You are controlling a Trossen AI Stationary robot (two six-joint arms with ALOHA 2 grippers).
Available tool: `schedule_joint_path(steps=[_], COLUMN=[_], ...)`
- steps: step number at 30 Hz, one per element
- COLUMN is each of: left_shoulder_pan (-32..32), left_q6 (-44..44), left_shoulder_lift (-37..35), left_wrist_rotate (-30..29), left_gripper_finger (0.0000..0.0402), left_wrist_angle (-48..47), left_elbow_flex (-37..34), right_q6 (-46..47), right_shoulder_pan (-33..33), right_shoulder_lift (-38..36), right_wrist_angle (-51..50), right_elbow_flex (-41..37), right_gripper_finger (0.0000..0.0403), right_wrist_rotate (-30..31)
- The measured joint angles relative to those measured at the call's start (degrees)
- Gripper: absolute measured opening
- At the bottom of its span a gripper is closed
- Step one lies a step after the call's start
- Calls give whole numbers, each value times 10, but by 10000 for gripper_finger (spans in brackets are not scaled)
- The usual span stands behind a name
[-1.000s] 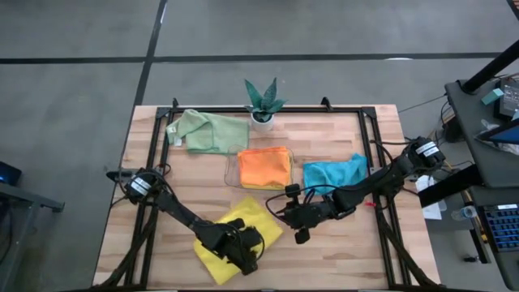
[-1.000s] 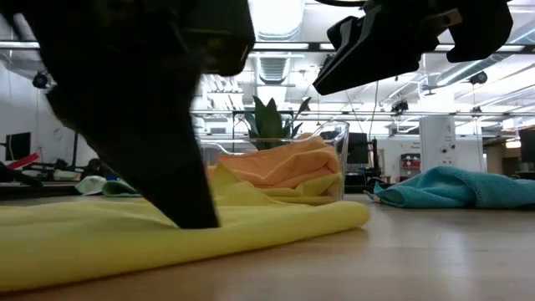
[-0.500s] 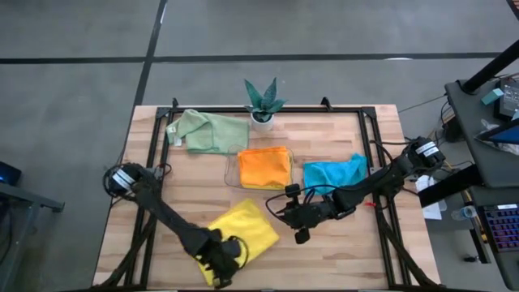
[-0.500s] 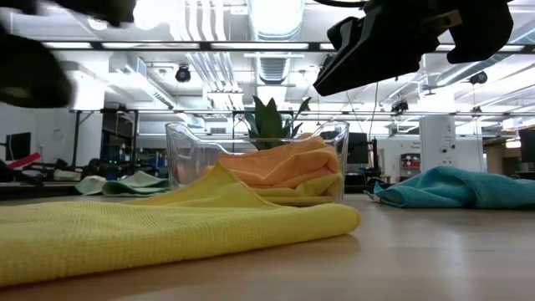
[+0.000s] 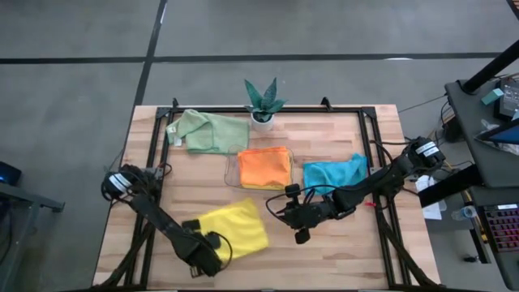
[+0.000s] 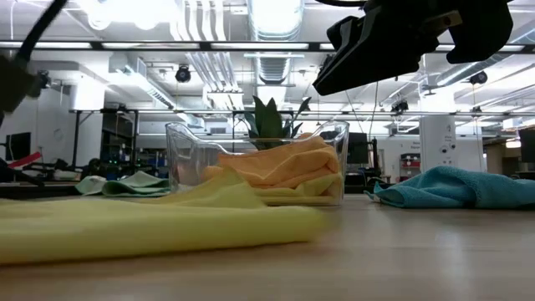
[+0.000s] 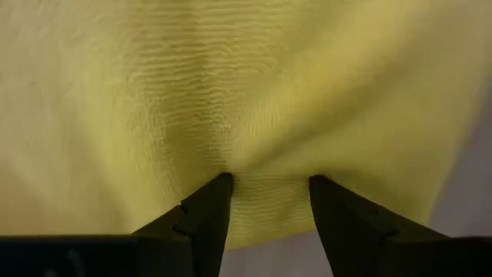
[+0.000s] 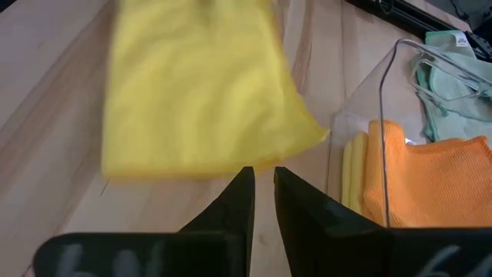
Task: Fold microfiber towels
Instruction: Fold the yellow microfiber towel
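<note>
The left pincer [image 5: 203,253] is part open over an edge of the soft yellow square towel [image 5: 229,230], which lies flat near the front of the wooden table [image 5: 324,259]. The right pincer [image 5: 298,217] hangs just beside the towel, its fingers nearly closed and holding nothing.

**Colours on the table**

A plain yellow towel [image 5: 229,229] is seen on pale striped wood [image 5: 340,259]. An orange towel [image 5: 264,167], over another yellow one [image 8: 352,171], is shown in the clear tray [image 5: 231,173]. A teal-blue towel [image 5: 334,172], pale green towel [image 5: 208,131] and green plant [image 5: 263,98] in a white pot are shown.
</note>
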Motion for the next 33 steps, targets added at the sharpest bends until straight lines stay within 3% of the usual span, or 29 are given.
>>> schedule_joint_path(steps=[4,8,12,21,27,33], left_shoulder_pan=[3,7,15,61,89,92], left_q6=[0,-1,0,31,79,84], left_shoulder_lift=[-6,-18,-18,-5,35,64], left_wrist_rotate=[-2,-18,-92,-326,-330,-294], left_gripper_finger=[165,165,166,166,166,166], left_wrist_angle=[-127,-114,-13,242,315,379], left_elbow_flex=[8,19,24,18,19,19], right_q6=[0,-1,-1,-1,-1,-1], right_shoulder_pan=[0,0,0,0,0,0], right_shoulder_lift=[0,0,0,0,0,0], right_wrist_angle=[5,13,11,11,9,6], right_elbow_flex=[0,0,0,0,-1,-1], right_gripper_finger=[43,43,43,43,43,43], right_wrist_rotate=[0,0,0,0,0,0])
